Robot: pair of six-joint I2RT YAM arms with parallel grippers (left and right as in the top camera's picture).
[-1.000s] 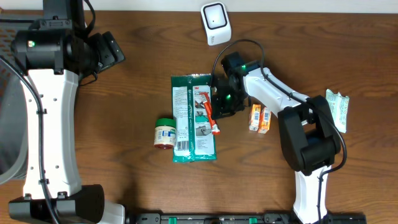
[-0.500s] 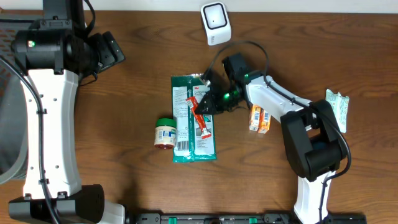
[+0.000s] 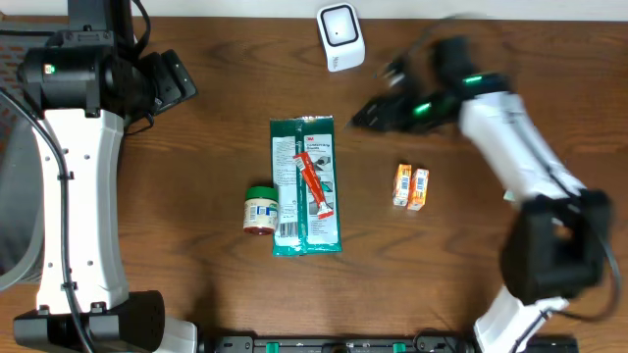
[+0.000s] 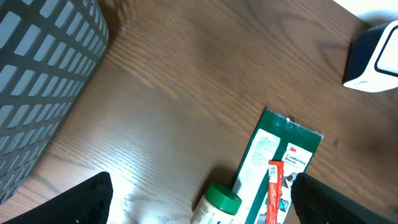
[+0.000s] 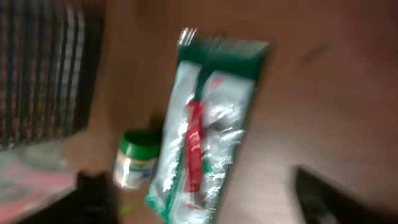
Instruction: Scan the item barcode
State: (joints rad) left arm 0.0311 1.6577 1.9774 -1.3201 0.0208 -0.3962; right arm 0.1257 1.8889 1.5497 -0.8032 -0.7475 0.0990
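The little jar (image 3: 259, 210), green lid on, stands left of the middle, right beside the green packet (image 3: 305, 211). The red tube (image 3: 315, 183) lies on that packet, below the white scanner (image 3: 340, 37) at the top. The right claw (image 3: 369, 113) hangs upper right, blurry, wide and empty. The left claw (image 3: 177, 80) hangs upper left, wide, empty.

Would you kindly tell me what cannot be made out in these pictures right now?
- Right wrist view: blur leaves the print on the green package and the jar unreadable.
- Overhead view: the right end effector is blurred, and the print on the orange boxes is too small to read.
- Left wrist view: the right edge cuts off the scanner, and the bottom edge cuts off the jar.
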